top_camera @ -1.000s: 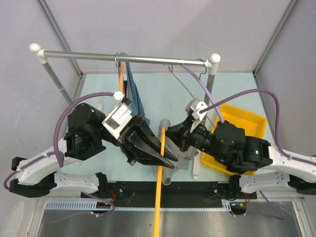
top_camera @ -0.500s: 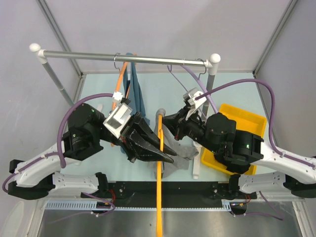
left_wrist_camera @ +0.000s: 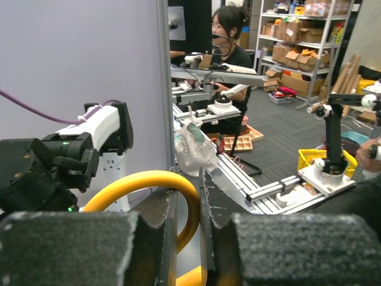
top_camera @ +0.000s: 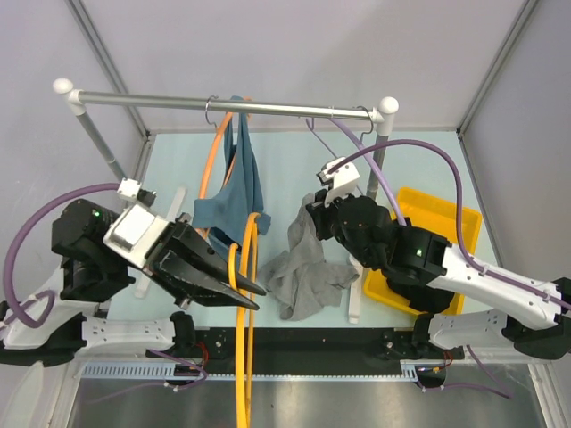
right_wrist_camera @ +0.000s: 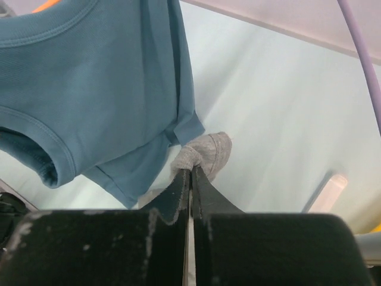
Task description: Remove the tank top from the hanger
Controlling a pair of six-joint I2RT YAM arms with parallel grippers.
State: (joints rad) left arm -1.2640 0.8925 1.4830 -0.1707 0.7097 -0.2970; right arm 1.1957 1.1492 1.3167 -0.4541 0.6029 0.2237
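Our left arm (top_camera: pixel 80 276) and right arm (top_camera: pixel 464 267): chunky black joints (top_camera: pixel 393 245), white links (top_camera: pixel 134 330) nearest the black base plate (top_camera: pixel 303 343), looping purple cables (top_camera: pixel 419 147), green LEDs (top_camera: pixel 95 213).

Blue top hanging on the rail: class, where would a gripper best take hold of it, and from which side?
Grip the blue top at its lower corner, coming from the arms' side with jaws across the hem. That edge hangs free below the rail and its hanger, so it is probably the easiest fold to pinch.

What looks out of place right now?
The blue shirt hangs bunched and lopsided from the rail; the grey tank top hangs crumpled from the right gripper.
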